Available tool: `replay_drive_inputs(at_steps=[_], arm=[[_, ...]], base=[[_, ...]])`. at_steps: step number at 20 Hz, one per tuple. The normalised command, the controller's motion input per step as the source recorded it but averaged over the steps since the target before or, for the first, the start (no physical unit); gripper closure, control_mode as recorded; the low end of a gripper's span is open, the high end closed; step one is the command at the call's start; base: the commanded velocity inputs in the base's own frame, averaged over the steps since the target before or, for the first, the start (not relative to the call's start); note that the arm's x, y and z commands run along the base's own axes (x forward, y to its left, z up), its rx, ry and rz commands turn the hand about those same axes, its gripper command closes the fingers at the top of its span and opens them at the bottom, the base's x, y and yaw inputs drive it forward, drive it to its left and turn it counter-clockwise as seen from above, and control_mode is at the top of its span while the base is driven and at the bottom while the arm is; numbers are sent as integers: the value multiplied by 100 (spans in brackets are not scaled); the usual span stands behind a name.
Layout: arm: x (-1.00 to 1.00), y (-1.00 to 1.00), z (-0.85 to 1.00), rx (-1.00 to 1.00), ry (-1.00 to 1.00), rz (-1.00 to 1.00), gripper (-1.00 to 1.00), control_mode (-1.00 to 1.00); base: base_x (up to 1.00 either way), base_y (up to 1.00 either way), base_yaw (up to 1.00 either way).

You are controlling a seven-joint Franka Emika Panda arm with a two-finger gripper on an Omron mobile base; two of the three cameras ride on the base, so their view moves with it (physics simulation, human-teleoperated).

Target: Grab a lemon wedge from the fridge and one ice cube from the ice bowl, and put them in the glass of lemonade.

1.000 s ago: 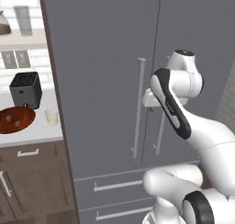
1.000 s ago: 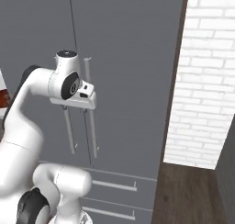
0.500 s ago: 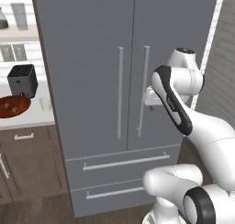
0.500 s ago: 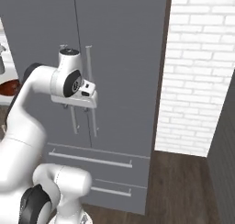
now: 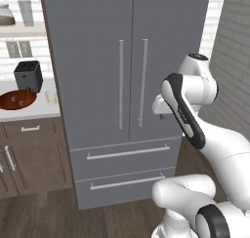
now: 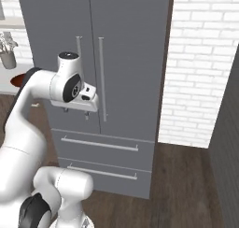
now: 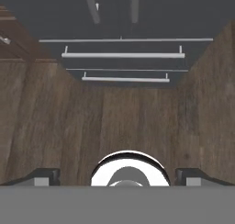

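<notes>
**Arm poised before the shut fridge, fingers spread and empty**

The fridge (image 5: 128,86) stands with both upper doors shut, its two slim bar handles (image 5: 132,83) running side by side down the middle seam, and its two lower drawers (image 5: 124,168) pushed in. In the left base view it takes up the centre, from 12 o'clock down to about 6.

The gripper (image 6: 75,112) hangs in front of the doors at handle height, pointing down at the wooden floor (image 7: 119,122). In the right base view it sits at roughly 9 o'clock, in front of the left handle and just left of the right one. Its fingertips (image 7: 43,176) stand wide apart at the two bottom corners of the hand view, with nothing between them. The same view has the two drawers at 12 o'clock, above the floor.

In the left base view, the ice bowl (image 5: 17,100) rests on the pale counter (image 5: 34,114) at 9 o'clock, left of the fridge. The glass of lemonade (image 5: 51,97) stands just beside the bowl, between it and the fridge's side wall. A dark toaster (image 5: 28,75) sits behind the bowl. Brown cabinets (image 5: 31,156) lie below the counter, and a shelf (image 5: 22,31) at 10 o'clock carries a taller greyish glass (image 5: 26,12).

The lemon wedge cannot be made out; the doors are shut.
</notes>
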Motion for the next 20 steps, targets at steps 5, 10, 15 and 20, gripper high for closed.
replay_drive_inputs(at_steps=[5, 10, 15, 20], arm=[[0, 0, 0, 0, 0, 0, -100, 100], [0, 0, 0, 0, 0, 0, -100, 100], [-7, 1, 20, 0, -8, 1, -100, -100], [-17, 9, 100, -4, -48, 1, -100, -100]], base=[[1, 16, 0], [0, 2, 0], [-6, 8, 1], [0, 0, 0]])
